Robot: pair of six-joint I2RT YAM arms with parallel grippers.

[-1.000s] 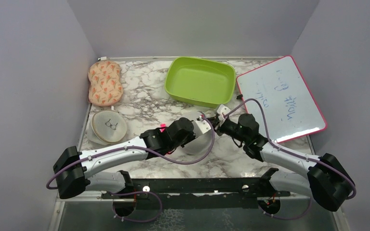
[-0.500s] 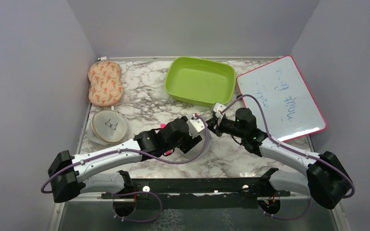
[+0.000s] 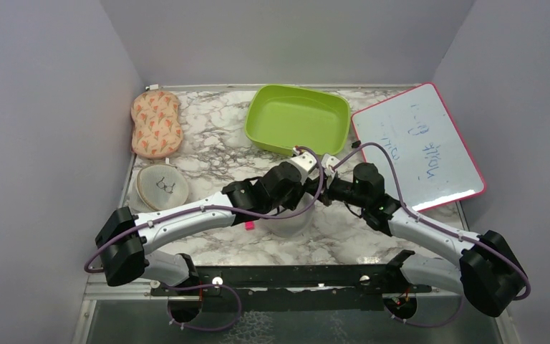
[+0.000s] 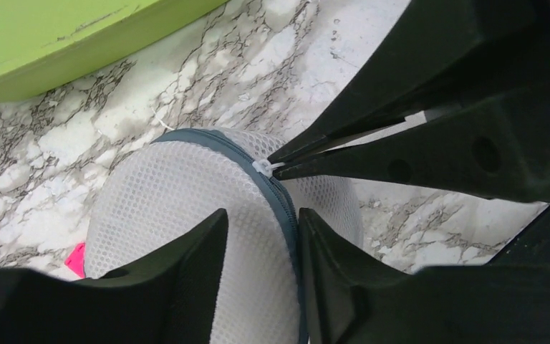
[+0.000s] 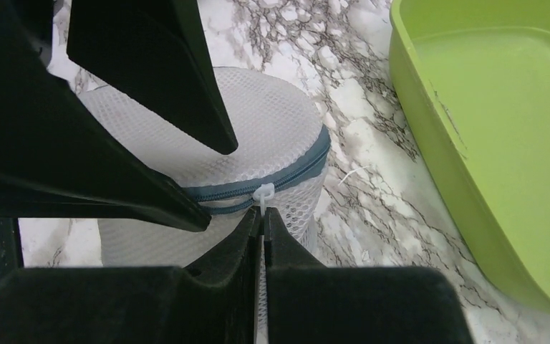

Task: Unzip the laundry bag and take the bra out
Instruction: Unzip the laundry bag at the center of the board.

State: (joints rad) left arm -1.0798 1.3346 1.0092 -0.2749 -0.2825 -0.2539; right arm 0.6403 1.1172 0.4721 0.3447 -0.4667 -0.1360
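The laundry bag (image 3: 287,224), a white see-through mesh case with a blue-grey zip rim, stands on the marble table under both wrists. In the left wrist view my left gripper (image 4: 263,215) is closing on a fold of the bag (image 4: 165,215), with the zip rim against its right finger. My right gripper (image 5: 263,212) is shut on the white zip pull loop (image 5: 263,192) at the rim; the pull also shows in the left wrist view (image 4: 261,168). In the top view the left gripper (image 3: 302,195) and right gripper (image 3: 320,192) meet over the bag. The bra inside is hidden.
A green tub (image 3: 297,120) stands just behind the grippers. A whiteboard (image 3: 419,147) lies at the right. A beige round mesh case with a bra icon (image 3: 161,188) and an orange patterned pad (image 3: 156,123) lie at the left. A pink tag (image 3: 249,225) lies beside the bag.
My left arm has swung back and to the right, over the bag. The right gripper has stayed at the zip pull. The pink tag now shows beside the bag.
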